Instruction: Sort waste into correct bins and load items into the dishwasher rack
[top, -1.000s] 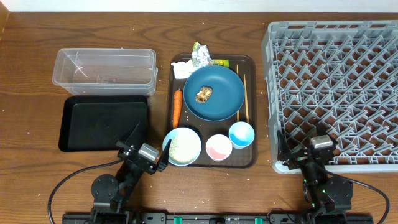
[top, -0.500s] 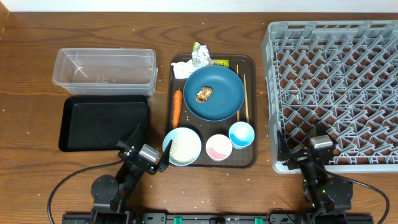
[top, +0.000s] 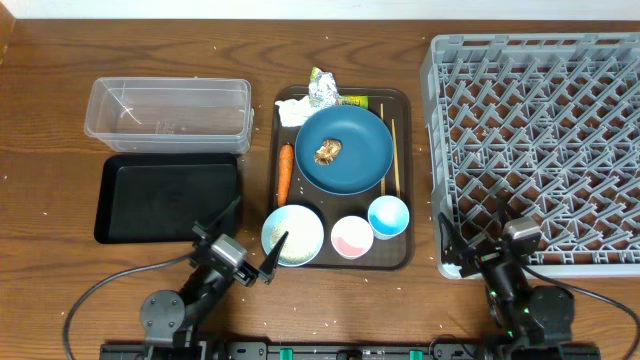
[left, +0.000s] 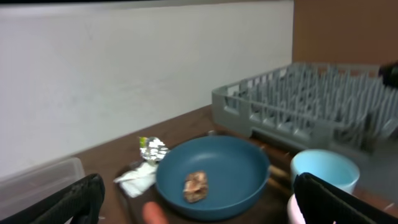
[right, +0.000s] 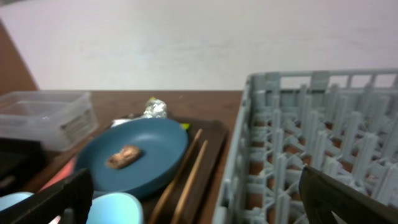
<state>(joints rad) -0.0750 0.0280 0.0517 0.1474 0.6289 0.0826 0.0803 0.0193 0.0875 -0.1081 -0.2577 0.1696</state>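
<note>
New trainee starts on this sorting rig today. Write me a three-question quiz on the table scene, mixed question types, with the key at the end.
1. True or false: the dark blue dish stands in the dishwasher rack.
2. Where does the brown food lump lie? A: in the clear tub. B: on the dark blue dish. C: in the black tray.
3. Which bin lies nearer the robot, the clear tub or the black tray?

Key: 1 false. 2 B. 3 the black tray.
</note>
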